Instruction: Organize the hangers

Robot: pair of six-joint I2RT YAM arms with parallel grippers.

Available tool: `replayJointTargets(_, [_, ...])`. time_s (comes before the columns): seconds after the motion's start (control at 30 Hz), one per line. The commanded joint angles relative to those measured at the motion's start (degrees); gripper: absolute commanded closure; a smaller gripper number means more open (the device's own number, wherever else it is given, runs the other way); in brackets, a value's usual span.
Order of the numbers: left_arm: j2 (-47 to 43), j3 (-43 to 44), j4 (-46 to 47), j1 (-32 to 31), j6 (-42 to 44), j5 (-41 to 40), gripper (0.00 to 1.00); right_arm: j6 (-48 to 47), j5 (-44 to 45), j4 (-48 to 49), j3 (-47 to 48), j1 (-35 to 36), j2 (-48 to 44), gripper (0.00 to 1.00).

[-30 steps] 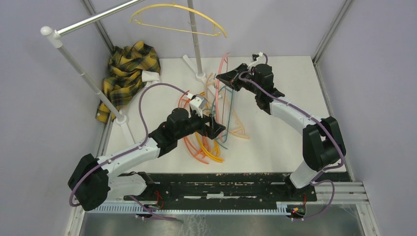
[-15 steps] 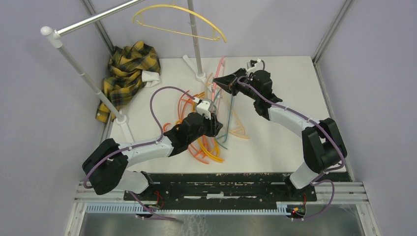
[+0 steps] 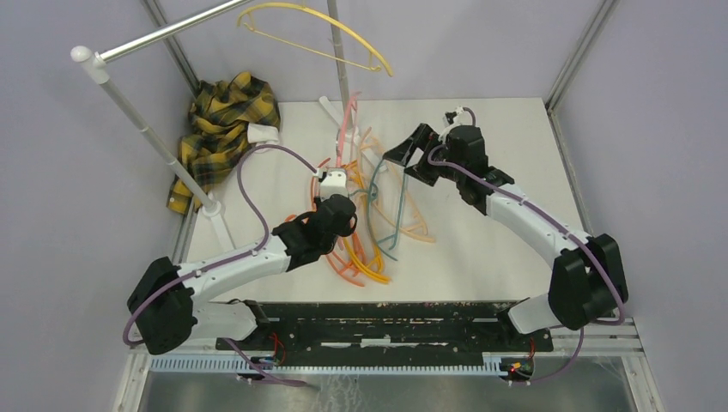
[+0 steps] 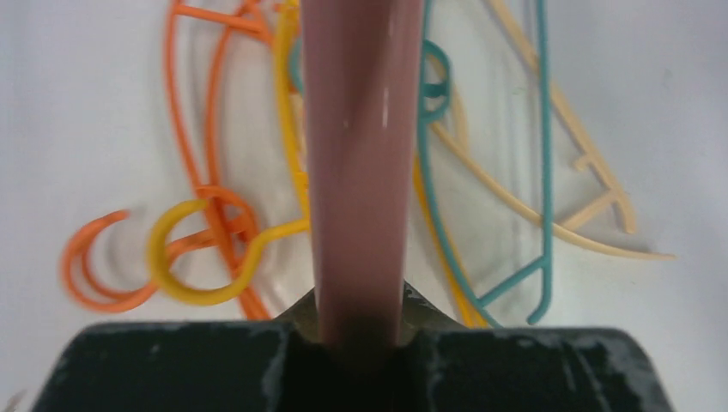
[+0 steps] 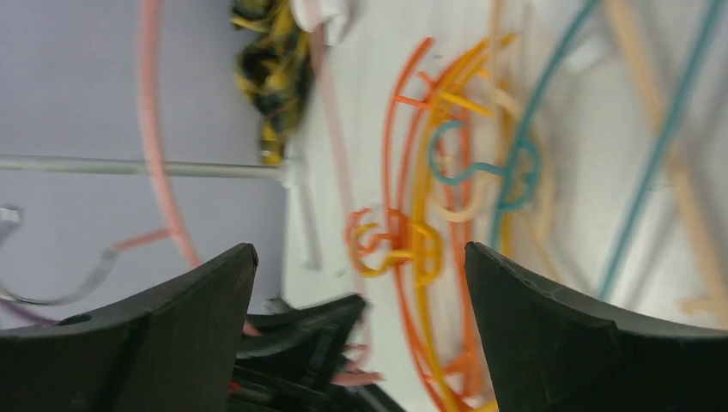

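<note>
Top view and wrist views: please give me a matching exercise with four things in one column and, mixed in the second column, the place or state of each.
1 pink hanger
2 teal hanger
3 plaid cloth
4 right pincer

a open, holding nothing
b at the far left corner of the table
c clamped in the left pincer
d flat on the table among other hangers

Pairs: 1-c, 2-d, 3-b, 4-a

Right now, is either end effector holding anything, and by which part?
Left end effector grips the pink hanger by a thin bar; which bar is unclear. Right end effector is open, holding nothing.
</note>
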Motion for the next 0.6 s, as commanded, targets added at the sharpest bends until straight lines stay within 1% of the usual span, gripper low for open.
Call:
replayJointTargets(0.0, [-5.4,7.2,-17.2,0.1,-9.0,-19.7,0.97,-21.4,13.6,-19.6,2.4,-0.4,-6.1,0.0])
replayJointTargets(0.07, [-4.9,10.1,-23.2,1.2,-11.5,-22.9,0.97,-24.9,17.8,-23.0,2.8,-0.4,-6.8,0.0])
replayJointTargets(0.13, [-3.8,13.1,-28.7,3.8,-13.3,-23.5,0.97,-26.6,19.1,-24.5,3.0,-0.5,-7.2,0.0])
replayJointTargets(0.17, [-3.3,13.9,-30.0,5.3,-13.4,-23.2,0.97,-26.9,19.1,-24.9,2.9,-0.5,-7.3,0.0])
replayJointTargets(0.33, [-3.1,15.9,-30.8,13.5,-12.2,-20.0,0.97,-27.8,18.7,-25.2,2.9,-0.5,-7.5,0.0])
replayJointTargets(0.47, [-1.7,21.0,-33.3,18.9,-10.2,-22.1,0.97,-28.8,19.1,-26.2,3.6,-0.7,-7.3,0.0])
replayJointTargets(0.57, [-0.6,26.1,-34.2,21.7,-7.8,-24.6,0.97,-29.2,19.5,-26.5,3.9,-1.0,-7.4,0.0])
